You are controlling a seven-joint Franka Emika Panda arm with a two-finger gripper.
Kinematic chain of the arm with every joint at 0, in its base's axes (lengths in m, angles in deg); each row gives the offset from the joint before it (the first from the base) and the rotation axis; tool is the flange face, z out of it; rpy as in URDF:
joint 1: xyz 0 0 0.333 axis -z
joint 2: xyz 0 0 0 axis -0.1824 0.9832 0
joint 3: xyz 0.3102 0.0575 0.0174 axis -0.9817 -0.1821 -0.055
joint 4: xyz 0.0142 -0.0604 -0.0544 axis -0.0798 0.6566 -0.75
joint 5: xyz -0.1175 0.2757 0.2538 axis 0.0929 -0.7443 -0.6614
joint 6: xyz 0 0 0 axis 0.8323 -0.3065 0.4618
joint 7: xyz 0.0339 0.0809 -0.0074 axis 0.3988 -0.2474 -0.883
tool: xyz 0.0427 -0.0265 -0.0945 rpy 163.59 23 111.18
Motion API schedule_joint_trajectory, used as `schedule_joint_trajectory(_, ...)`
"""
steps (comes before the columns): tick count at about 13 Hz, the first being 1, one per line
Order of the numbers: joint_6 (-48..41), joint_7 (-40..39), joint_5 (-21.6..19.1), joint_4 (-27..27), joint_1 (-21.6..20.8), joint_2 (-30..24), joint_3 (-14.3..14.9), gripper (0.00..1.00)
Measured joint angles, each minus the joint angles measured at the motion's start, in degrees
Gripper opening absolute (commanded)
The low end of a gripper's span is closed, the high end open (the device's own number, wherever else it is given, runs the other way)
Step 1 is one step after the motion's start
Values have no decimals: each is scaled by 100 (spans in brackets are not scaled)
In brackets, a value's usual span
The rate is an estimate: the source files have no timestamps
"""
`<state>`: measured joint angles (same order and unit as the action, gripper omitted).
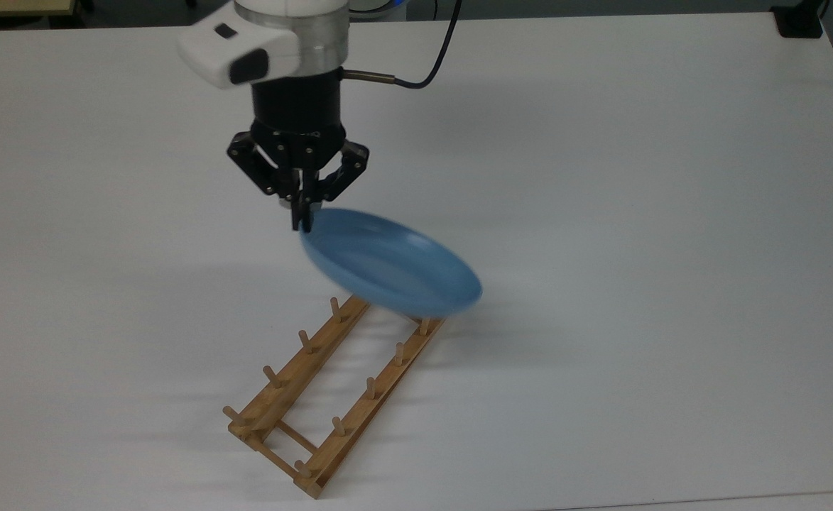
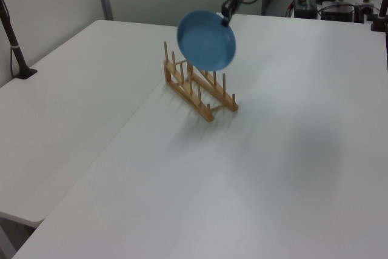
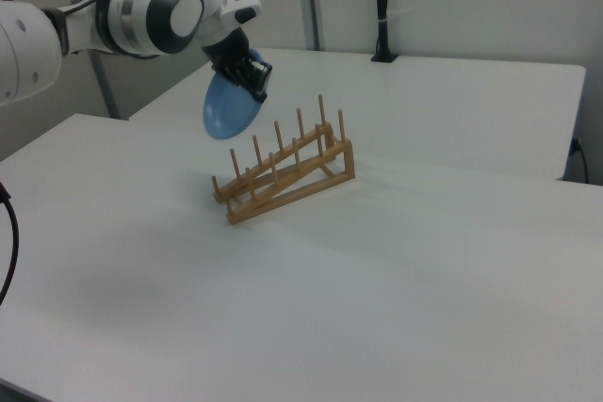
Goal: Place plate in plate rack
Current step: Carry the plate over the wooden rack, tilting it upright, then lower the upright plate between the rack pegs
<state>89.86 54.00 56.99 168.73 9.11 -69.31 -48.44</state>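
While jaws pinch plate [image 1: 395, 270] rim, above rack [image 1: 317, 397]

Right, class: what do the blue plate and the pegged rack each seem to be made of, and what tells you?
The plate: smooth, glossy, evenly blue, so likely glazed ceramic or hard plastic; the look leaves it open. The plate rack: light brown with a matte finish, rails and round pegs like dowels, so it looks like unpainted wood.
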Motion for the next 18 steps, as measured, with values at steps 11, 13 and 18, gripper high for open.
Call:
schedule_joint_trajectory(11, 2159, 509, 1344, 434, 131, 201, 206, 0)
schedule_joint_trajectory(13, 2252, 510, 1635, 555, 106, 287, 205, 0)
schedule_joint_trajectory(18, 2410, 880, 2345, 578, 97, 420, 202, 0)
